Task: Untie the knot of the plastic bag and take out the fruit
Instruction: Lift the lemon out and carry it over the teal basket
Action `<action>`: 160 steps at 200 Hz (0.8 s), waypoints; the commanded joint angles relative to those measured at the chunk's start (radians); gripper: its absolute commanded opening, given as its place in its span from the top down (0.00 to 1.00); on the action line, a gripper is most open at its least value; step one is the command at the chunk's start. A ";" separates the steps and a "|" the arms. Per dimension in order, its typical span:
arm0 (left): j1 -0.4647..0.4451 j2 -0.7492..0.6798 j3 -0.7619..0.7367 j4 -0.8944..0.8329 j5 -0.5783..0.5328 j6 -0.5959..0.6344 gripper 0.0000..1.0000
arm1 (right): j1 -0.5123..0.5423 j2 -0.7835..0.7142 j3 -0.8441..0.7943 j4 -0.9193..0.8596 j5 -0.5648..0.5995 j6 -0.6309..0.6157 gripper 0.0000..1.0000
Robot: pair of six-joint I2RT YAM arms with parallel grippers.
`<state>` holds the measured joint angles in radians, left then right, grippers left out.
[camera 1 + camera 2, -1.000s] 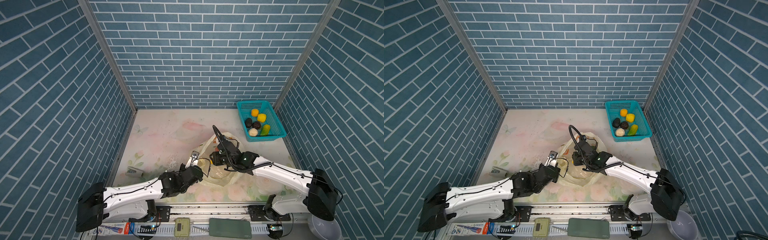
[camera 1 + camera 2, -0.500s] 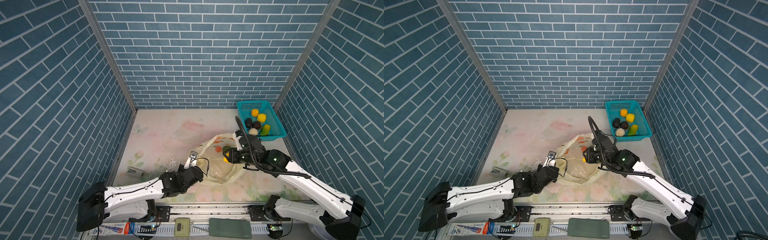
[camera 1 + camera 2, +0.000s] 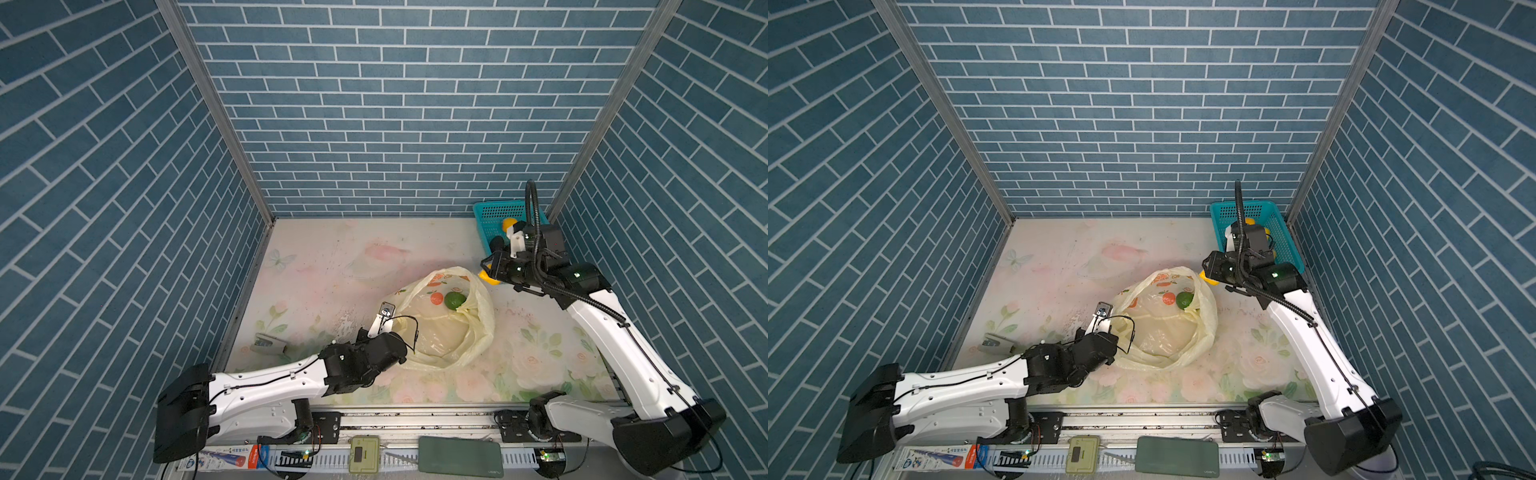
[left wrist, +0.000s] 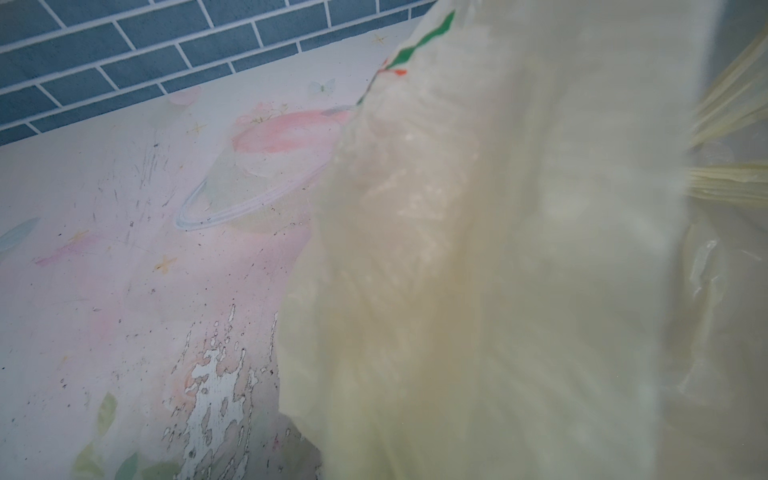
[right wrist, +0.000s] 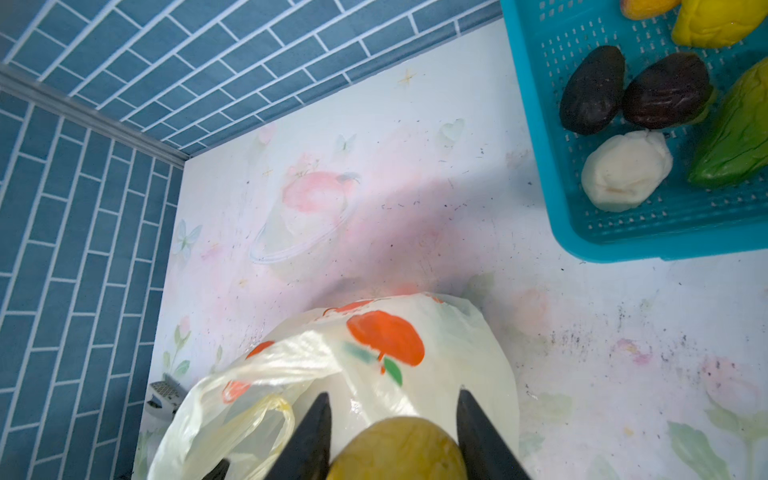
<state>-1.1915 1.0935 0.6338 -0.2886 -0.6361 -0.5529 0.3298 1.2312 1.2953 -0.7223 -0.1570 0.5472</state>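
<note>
The right gripper (image 3: 488, 270), grasping a yellow fruit (image 5: 395, 451), hangs at the plastic bag's (image 3: 453, 332) 1 o'clock. It should clear the basket (image 5: 623, 237) rim and release low. The left gripper (image 3: 405, 353), clenched apparently on the bag's 8 o'clock rim, should hold steady. A green fruit (image 3: 454, 300) lies inside.

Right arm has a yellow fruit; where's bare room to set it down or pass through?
Free: the far left corner of the basket, beyond the fruit; the wide mat strip between back wall and bag; the mat between bag and right arm. Crowded: the middle and near left of the basket, packed with fruit, and the bag's near-left edge by the left arm.
</note>
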 commanded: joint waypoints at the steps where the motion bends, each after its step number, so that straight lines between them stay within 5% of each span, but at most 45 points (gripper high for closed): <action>1: -0.002 0.001 0.022 -0.030 -0.022 -0.003 1.00 | -0.087 0.089 0.057 0.119 -0.062 -0.045 0.62; 72: -0.002 0.004 0.015 -0.017 0.003 -0.001 1.00 | -0.250 0.545 0.220 0.339 -0.057 -0.072 0.62; 160: -0.003 0.006 0.015 -0.004 0.015 0.015 1.00 | -0.321 0.908 0.567 0.325 -0.007 -0.029 0.59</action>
<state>-1.1915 1.0935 0.6346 -0.2935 -0.6231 -0.5461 0.0204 2.0777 1.7584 -0.3824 -0.1871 0.5083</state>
